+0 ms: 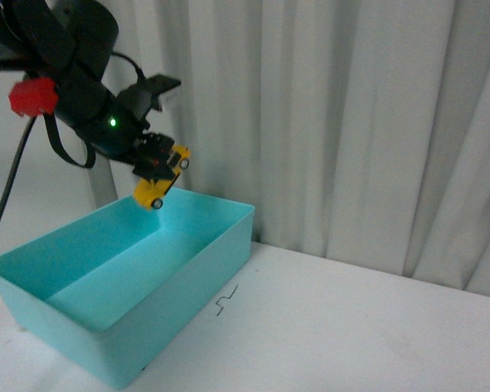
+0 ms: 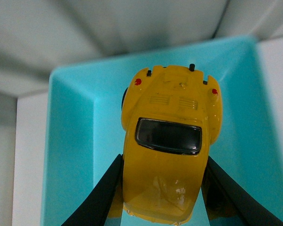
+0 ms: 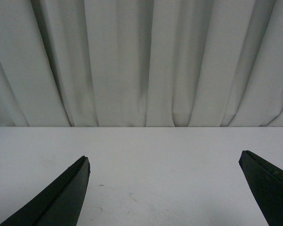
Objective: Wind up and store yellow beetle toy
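left end effector point(image 2: 162, 195) pinches yellow beetle toy point(image 2: 170, 108).

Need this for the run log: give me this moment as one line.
left gripper: shut on yellow beetle toy, raised over teal bin | right gripper: open, empty, over white table | store: pending

So the open bin point(image 1: 188, 318) sits on the table point(image 1: 351, 327), lower left of the front view, with the curtain point(image 1: 351, 122) hanging behind it all across the top. Upper left, the left gripper point(image 1: 153, 163) holds the beetle toy point(image 1: 162, 181) in the air over the bin's far edge. A small squiggle mark point(image 1: 226, 300) lies on the table just right of the bin.
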Motion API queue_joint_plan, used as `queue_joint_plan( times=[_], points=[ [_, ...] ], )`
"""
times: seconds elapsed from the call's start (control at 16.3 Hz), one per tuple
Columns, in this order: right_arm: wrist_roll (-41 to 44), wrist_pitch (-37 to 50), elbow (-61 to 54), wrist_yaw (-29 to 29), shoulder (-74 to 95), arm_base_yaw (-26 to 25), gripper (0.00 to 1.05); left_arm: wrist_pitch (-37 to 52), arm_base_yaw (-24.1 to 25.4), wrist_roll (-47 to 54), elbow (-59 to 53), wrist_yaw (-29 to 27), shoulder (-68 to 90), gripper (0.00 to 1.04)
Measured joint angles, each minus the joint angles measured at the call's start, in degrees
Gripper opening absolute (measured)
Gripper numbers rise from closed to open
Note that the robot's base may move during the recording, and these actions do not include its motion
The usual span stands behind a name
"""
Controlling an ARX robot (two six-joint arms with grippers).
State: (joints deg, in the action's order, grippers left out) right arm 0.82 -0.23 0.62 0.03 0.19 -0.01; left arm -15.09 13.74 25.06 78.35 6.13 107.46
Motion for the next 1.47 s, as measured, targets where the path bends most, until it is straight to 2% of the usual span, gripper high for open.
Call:
queue_joint_plan(
  times=[0.06,0.12,0.25,0.86,0.98,1.04,1.1,1.17,1.23,1.47],
  points=[
    [0.0,0.0,0.0,0.0,0.0,0.0,0.98,0.3,0.8,-0.7,-0.8,-1.8,1.3,0.4],
    [0.0,0.0,0.0,0.0,0.0,0.0,0.98,1.4,2.8,-1.4,-2.7,-6.6,4.8,0.4],
    [0.0,0.0,0.0,0.0,0.0,0.0,0.98,3.8,3.1,-1.7,-3.0,-8.4,5.8,0.4],
    [0.0,0.0,0.0,0.0,0.0,0.0,0.98,6.8,2.4,-1.8,-3.6,-12.5,13.9,0.4],
    [0.0,0.0,0.0,0.0,0.0,0.0,0.98,4.8,0.9,-1.2,-1.9,-13.3,16.5,0.4],
    [0.0,0.0,0.0,0.0,0.0,0.0,0.98,2.3,0.7,-1.7,-1.6,-11.7,16.7,0.57],
    [0.0,0.0,0.0,0.0,0.0,0.0,0.98,1.4,0.8,-3.7,-1.2,-9.7,16.7,0.87],
    [0.0,0.0,0.0,0.0,0.0,0.0,0.98,2.6,1.1,-7.5,-1.6,-2.6,11.8,0.98],
    [0.0,0.0,0.0,0.0,0.0,0.0,0.98,5.2,1.5,-8.6,-3.8,2.3,4.6,0.98],
    [0.0,0.0,0.0,0.0,0.0,0.0,0.98,8.4,3.0,-8.9,-13.6,8.5,-12.6,0.98]
  ],
)
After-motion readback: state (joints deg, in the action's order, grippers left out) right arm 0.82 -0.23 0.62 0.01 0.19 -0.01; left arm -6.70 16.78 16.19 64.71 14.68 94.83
